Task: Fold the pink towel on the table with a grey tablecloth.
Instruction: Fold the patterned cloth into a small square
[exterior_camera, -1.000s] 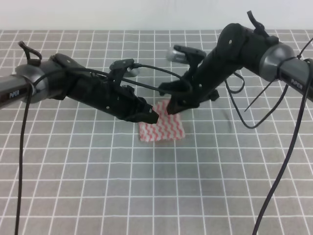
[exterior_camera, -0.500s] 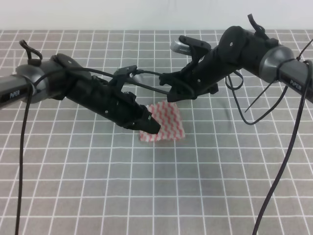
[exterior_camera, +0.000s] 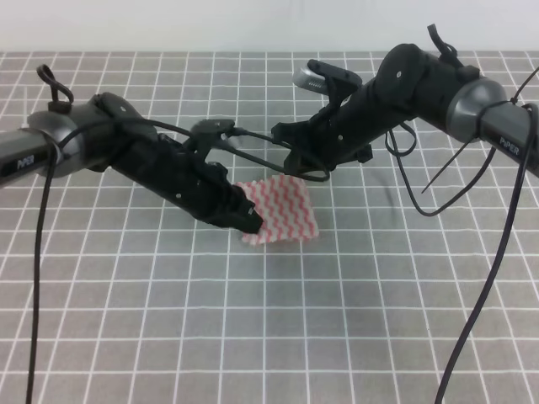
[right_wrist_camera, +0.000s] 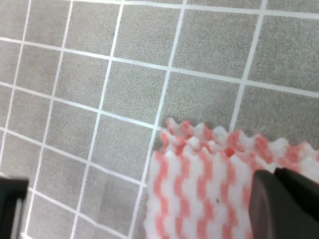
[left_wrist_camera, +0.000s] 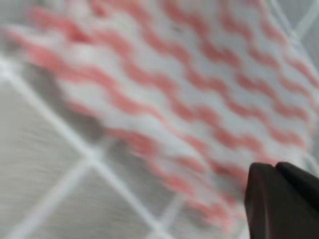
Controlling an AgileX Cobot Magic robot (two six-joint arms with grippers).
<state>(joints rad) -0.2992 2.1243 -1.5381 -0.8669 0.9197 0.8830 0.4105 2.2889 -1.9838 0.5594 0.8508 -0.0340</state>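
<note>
The pink towel (exterior_camera: 282, 210) lies near the middle of the table with a grey tablecloth (exterior_camera: 168, 328), already a compact stack with two serrated edges showing one over the other in my right wrist view. I read it as thin, light and limp: it will slide on the cloth and droop if lifted by one corner.

Left gripper (exterior_camera: 246, 220) sits at the towel's near-left corner; the wrist view is blurred, so I cannot tell whether it pinches the cloth.

Right gripper (exterior_camera: 290, 160) hangs above the far edge, holding nothing; its jaw opening I cannot tell.

I would take hold at the edge corners, both layers together.
</note>
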